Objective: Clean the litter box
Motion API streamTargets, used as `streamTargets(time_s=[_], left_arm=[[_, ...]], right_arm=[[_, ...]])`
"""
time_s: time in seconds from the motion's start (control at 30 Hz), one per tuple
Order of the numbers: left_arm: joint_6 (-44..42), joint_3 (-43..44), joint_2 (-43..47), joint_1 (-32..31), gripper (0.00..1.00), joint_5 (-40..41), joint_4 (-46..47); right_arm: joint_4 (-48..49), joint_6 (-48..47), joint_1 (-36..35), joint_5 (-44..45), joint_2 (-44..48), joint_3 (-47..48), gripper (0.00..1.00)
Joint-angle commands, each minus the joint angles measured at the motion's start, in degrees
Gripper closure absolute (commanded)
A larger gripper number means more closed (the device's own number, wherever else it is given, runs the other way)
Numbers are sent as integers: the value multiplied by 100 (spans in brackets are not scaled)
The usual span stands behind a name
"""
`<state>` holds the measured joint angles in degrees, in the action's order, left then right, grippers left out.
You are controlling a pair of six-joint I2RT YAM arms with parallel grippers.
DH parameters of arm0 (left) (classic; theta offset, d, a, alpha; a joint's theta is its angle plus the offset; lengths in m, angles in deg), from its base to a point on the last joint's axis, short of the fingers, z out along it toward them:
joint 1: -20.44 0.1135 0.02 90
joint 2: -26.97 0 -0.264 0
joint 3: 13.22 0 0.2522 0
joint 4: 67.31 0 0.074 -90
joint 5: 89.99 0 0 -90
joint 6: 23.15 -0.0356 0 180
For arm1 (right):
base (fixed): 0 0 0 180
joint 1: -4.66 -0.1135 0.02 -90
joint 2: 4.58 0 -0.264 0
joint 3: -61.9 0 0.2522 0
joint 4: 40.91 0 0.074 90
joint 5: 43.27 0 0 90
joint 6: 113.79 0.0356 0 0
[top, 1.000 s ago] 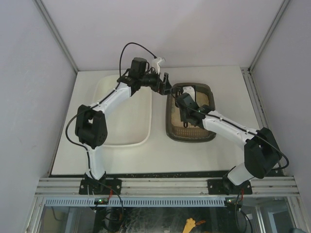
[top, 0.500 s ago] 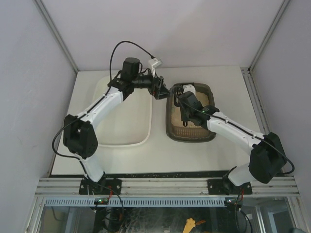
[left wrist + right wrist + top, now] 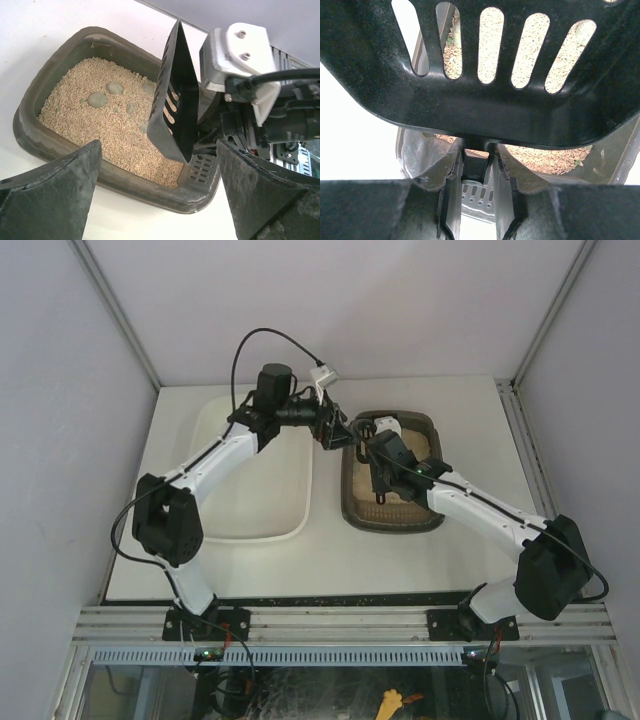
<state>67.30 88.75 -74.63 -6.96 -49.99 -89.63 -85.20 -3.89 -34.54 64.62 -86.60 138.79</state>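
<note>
The litter box is a dark tray with beige litter, to the right of centre. Several grey-green clumps lie on the litter. My right gripper is shut on the handle of a black slotted scoop, which stands tilted on edge over the litter. In the top view the right gripper is over the middle of the box. My left gripper hangs open at the box's far left corner, its fingers spread wide with nothing between them.
A larger cream-white tub stands to the left of the litter box, with the left arm reaching across it. White walls close in the table on three sides. Bare table lies in front of both containers.
The left arm's elbow has swung out to the left while its open gripper stayed near the box's far left corner. The right gripper with the scoop has hardly moved.
</note>
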Motion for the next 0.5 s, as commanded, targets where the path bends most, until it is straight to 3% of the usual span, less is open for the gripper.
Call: streamTargets(time_s=[0.0,0.17,0.23,0.4,0.47], left_arm=[[-55,384,-194,-219,0,119,299],[-4,462,-357,-272,1,200,566],[60,542,-419,-281,8,211,644],[178,699,-451,-268,69,331,713],[343,719,-436,-255,88,391,759]], right_arm=[[137,-8,-93,-10,180,67,100],[176,-12,-184,-86,173,67,100],[160,3,-193,-135,170,68,100],[92,-4,-193,-281,177,67,97],[94,-7,-193,-318,215,54,72]])
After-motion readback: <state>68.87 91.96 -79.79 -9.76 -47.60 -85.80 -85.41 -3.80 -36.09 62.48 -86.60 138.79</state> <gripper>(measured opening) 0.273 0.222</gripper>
